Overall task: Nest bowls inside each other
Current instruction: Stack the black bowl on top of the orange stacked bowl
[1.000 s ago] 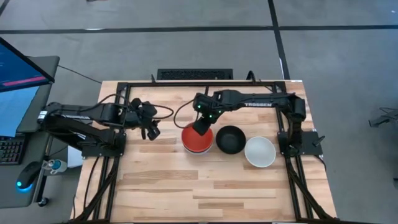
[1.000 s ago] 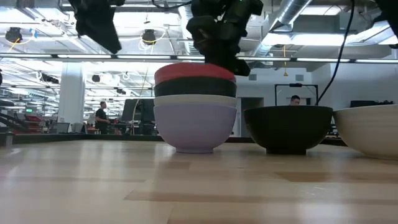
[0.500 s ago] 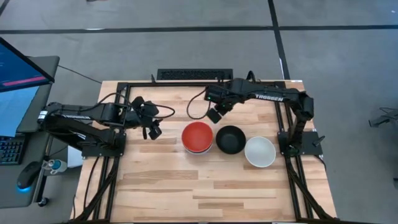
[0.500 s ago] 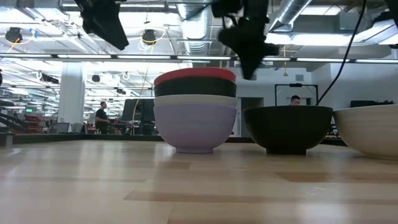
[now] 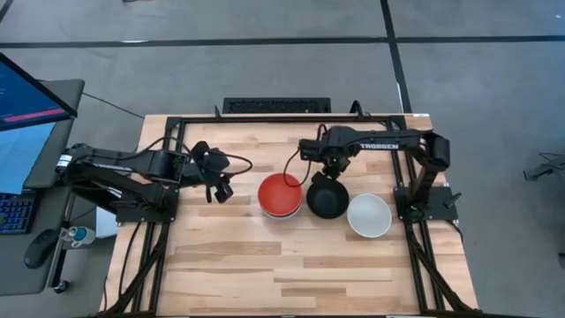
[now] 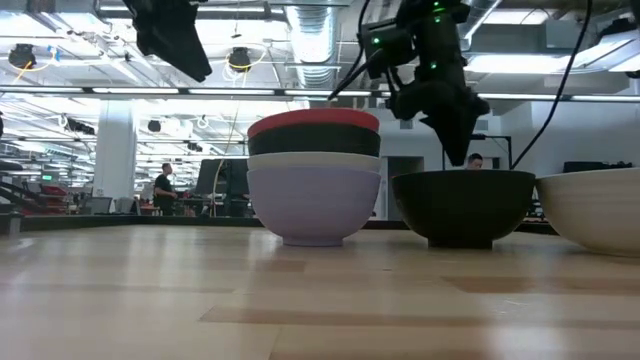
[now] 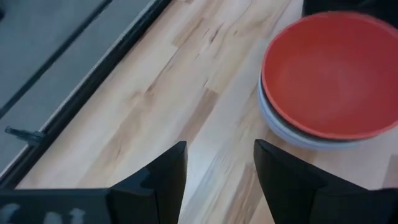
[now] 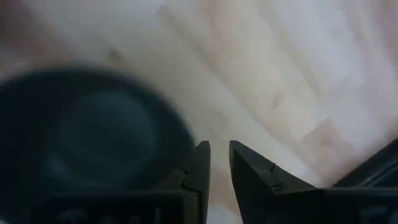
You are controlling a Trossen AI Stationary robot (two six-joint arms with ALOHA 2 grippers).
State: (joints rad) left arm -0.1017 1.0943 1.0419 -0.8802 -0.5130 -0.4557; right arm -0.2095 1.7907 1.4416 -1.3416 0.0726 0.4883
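Four bowls are nested in a stack [image 5: 280,195] at the table's middle: lavender at the bottom, then white, black, and red on top [image 6: 314,122]. The stack rests on the lavender bowl's foot. A lone black bowl [image 5: 327,200] stands right of it, and a white bowl [image 5: 369,215] farther right. My right gripper [image 5: 329,173] hangs over the lone black bowl's far rim [image 6: 455,150], open by a narrow gap [image 8: 219,158], touching nothing. My left gripper [image 5: 220,188] hovers open left of the stack [image 7: 221,162].
Black frame rails [image 5: 265,118] run along the table's far edge and both sides. Bare wood [image 5: 282,265] fills the table's near half. A monitor and keyboard sit off the table's left. People stand far off in the room behind [image 6: 163,185].
My right gripper has left the red bowl's far rim, risen and swung toward the table's far right. It has then come down over the lone black bowl's far rim. The red bowl sits a little lower in the stack than before.
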